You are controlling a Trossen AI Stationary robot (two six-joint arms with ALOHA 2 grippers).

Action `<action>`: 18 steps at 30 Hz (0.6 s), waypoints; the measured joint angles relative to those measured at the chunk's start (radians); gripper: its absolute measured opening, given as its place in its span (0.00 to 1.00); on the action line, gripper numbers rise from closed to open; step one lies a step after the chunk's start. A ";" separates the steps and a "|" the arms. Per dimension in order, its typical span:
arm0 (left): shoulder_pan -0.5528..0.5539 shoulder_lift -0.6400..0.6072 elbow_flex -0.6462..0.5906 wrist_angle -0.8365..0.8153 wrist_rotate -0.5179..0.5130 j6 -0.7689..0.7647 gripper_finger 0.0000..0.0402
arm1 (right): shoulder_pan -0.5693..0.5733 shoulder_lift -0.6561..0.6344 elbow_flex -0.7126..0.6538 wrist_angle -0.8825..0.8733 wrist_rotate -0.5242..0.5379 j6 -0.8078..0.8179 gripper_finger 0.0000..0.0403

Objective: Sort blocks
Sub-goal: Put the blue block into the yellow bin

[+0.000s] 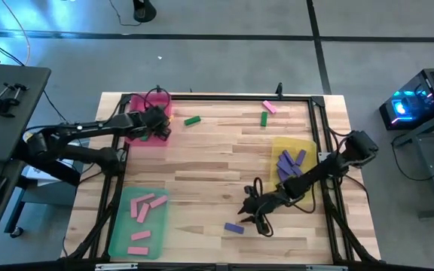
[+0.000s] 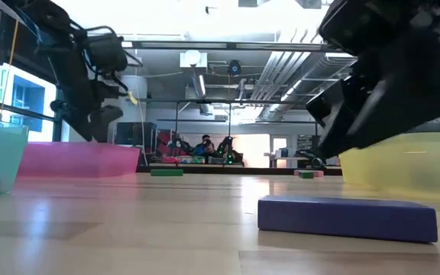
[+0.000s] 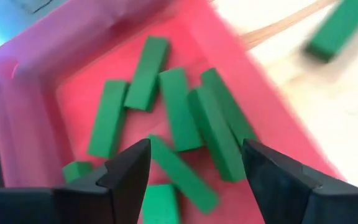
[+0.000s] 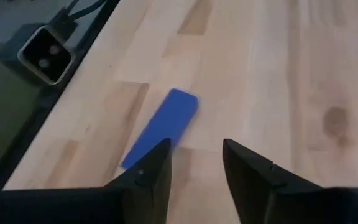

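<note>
My left gripper [image 1: 159, 126] hangs open over the pink tray [image 1: 136, 138] at the table's far left. Several green blocks [image 3: 178, 107] lie flat inside that tray, below its fingers [image 3: 194, 149]. My right gripper [image 1: 256, 218] is open near the table's near edge, just right of a lone purple block [image 1: 233, 227] that lies flat on the wood. In the right wrist view this block [image 4: 163, 127] lies just ahead of one finger, apart from it. Loose on the far side lie two green blocks [image 1: 192, 120] [image 1: 264, 118] and a pink block [image 1: 270, 107].
A green tray [image 1: 120, 233] at the near left holds several pink blocks [image 1: 143, 207]. A yellow tray [image 1: 305, 144] at the right holds purple blocks [image 1: 290, 160]. A black frame rail [image 1: 321, 135] edges the table. Bare wood [image 1: 202, 181] fills the middle.
</note>
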 joint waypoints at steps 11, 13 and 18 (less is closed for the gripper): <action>-0.357 -0.147 0.000 0.091 0.001 -0.137 0.59 | 0.158 0.053 0.000 0.029 0.242 -0.074 0.56; -0.447 -0.148 0.000 0.164 -0.019 -0.146 0.59 | 0.167 0.089 0.000 0.088 0.284 -0.070 0.58; -0.647 -0.129 0.000 0.360 -0.129 -0.146 0.59 | 0.170 0.194 0.044 0.230 0.293 -0.106 0.58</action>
